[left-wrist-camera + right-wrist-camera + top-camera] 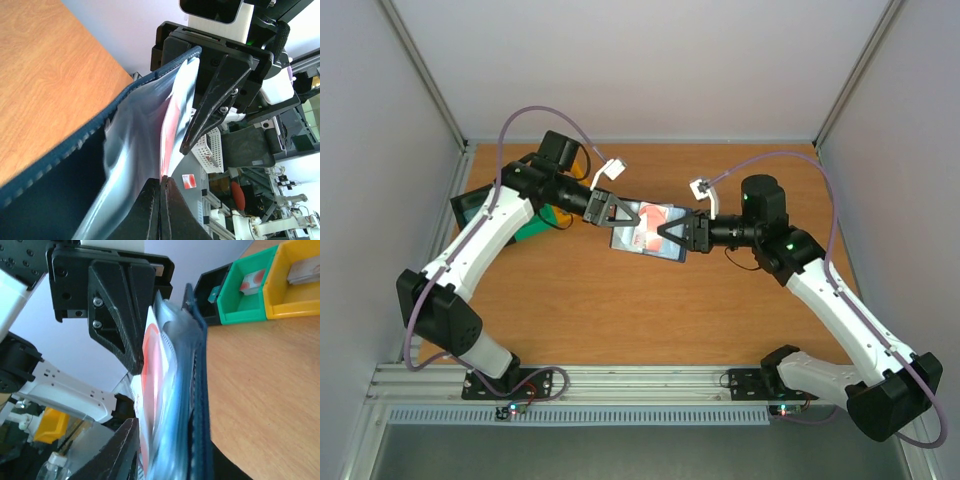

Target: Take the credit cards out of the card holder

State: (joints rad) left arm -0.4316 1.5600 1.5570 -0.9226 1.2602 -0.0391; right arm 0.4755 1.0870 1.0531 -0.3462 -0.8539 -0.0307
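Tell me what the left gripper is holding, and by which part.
The left gripper is shut on the red-marked card, by the edge sticking out of the card holder.

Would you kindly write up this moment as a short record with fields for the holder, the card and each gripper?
card holder: open, in the air above the table
credit card: red and pale, against the inner pockets
left gripper: shut, seemingly pinching the credit card's edge
right gripper: jaws straddle the card holder; grip unclear
bins: black bin, green bin, yellow bin, side by side on the table
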